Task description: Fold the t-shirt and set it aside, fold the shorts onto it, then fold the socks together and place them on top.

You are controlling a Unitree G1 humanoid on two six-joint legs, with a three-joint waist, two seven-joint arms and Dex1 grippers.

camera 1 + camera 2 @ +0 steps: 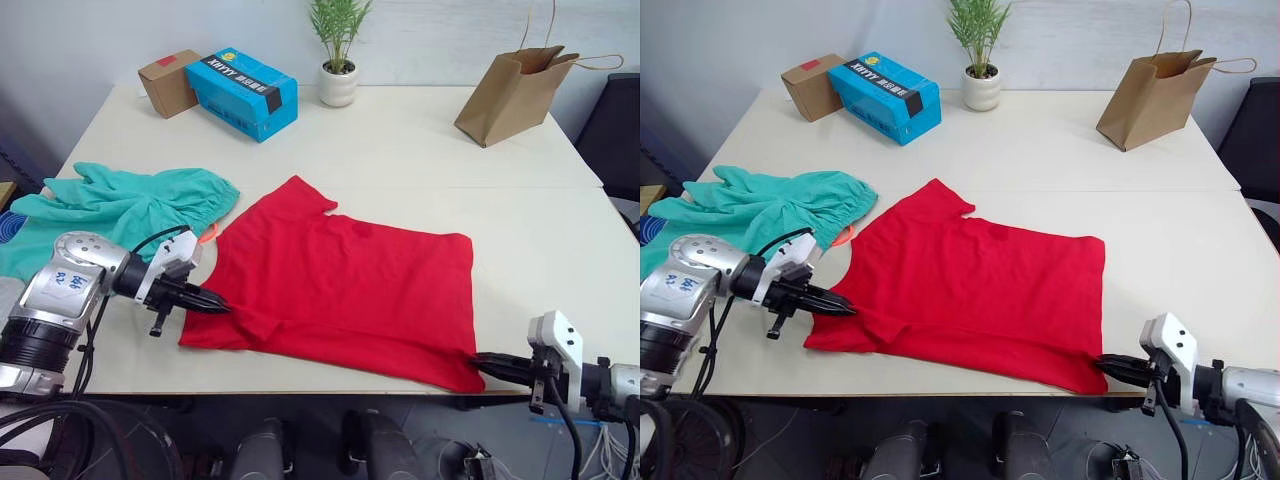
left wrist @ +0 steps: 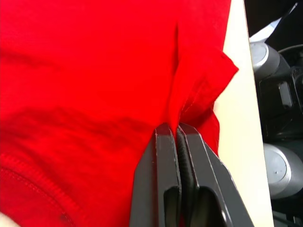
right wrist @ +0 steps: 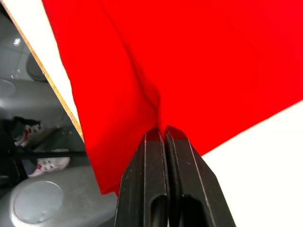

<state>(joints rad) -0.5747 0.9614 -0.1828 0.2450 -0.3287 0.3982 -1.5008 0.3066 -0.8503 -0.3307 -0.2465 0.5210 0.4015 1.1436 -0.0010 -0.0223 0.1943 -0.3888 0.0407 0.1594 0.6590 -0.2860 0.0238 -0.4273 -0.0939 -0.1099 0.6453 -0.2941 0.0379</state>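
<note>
your left gripper (image 1: 222, 305) is pinching the t-shirt (image 1: 350, 285) at its left edge, jaws closed on cloth. your right gripper (image 1: 478, 362) is clamping its near right corner; the shirt is lying flat on the table (image 1: 420, 150).

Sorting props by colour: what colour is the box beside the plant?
Bright blue box, black label; left eye view.

Even, bright indoor light falls from above — shadows under the paper bag (image 1: 515, 93) and blue box (image 1: 241, 92) on the desk (image 1: 420, 150) are short and soft. The head views are sharp, with no glare. In the wrist views the t-shirt (image 2: 85, 85) glows oversaturated — its near folds are soft, and the desk edge is washed out white.
</note>
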